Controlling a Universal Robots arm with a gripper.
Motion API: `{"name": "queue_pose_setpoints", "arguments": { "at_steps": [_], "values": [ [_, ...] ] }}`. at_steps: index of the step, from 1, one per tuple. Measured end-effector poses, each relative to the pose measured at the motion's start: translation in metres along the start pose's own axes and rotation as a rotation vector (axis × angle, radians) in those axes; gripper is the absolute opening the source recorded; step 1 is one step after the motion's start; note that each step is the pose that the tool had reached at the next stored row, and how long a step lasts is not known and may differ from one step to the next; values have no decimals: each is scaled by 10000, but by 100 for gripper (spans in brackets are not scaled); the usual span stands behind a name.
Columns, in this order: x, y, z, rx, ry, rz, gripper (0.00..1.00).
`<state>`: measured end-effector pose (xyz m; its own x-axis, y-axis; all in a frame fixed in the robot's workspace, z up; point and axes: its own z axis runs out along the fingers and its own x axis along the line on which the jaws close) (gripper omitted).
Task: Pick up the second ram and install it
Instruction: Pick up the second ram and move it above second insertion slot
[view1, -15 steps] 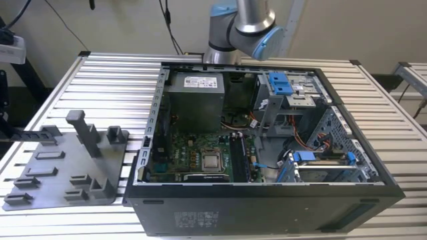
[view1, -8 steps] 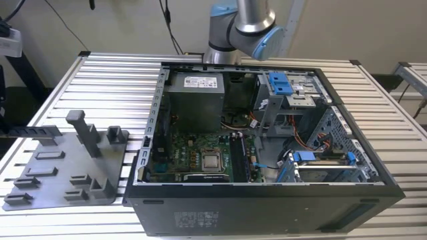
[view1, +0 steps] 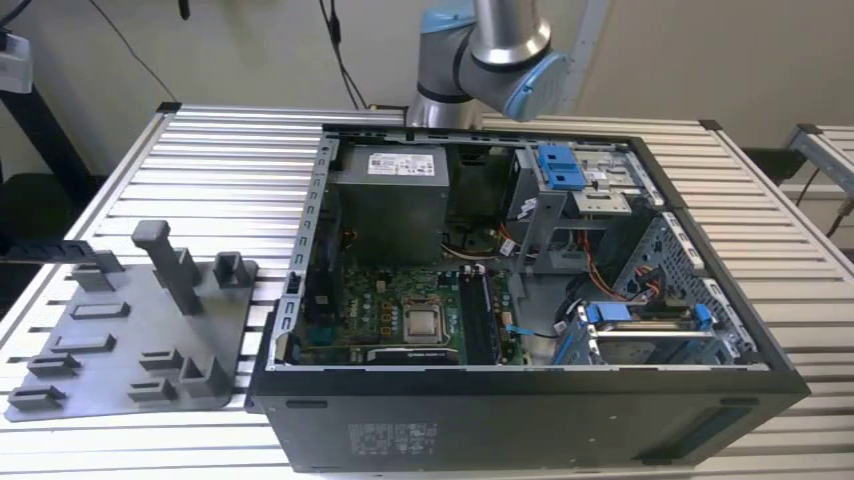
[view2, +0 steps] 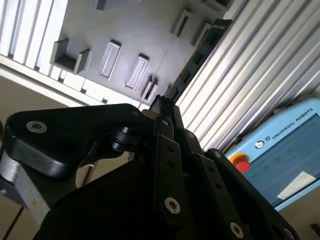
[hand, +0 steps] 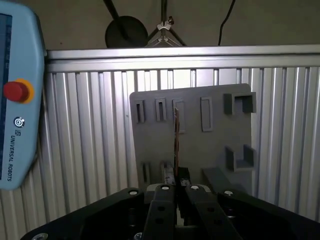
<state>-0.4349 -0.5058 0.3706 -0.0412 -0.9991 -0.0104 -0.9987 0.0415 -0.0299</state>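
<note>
My gripper (hand: 176, 189) is shut on the second ram (hand: 176, 137), a thin dark strip seen edge-on in the first wrist view. It sticks out from the fingertips over the grey holder plate (hand: 210, 145). In the second wrist view the second ram (view2: 197, 57) shows its row of black chips, running away from the gripper (view2: 163, 107) above the holder plate (view2: 125, 30). In the exterior view a dark bar (view1: 47, 251) at the left edge, over the plate (view1: 120, 340), looks like the strip's free end. The green board (view1: 400, 310) lies inside the open computer case (view1: 534, 420).
The plate carries upright posts (view1: 171, 265) and several small slots. A teach pendant (hand: 17, 100) with a red button lies on the slatted table (hand: 90, 150) beside the plate. The arm's base (view1: 481, 55) stands behind the case. Blue drive brackets (view1: 561, 165) and cables fill the case's right side.
</note>
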Motion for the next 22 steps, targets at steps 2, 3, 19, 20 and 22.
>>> {"name": "queue_pose_setpoints", "arguments": {
  "at_steps": [2,3,19,20,22],
  "values": [
    [-1,-2,-61,1,-1,0,14],
    [-1,-3,-94,0,0,0,14],
    [-4,-13,-422,2,-2,-1,14],
    [-4,-13,-422,2,-2,-1,14],
    [-6,-18,-424,-1,0,1,14]
  ]
}}
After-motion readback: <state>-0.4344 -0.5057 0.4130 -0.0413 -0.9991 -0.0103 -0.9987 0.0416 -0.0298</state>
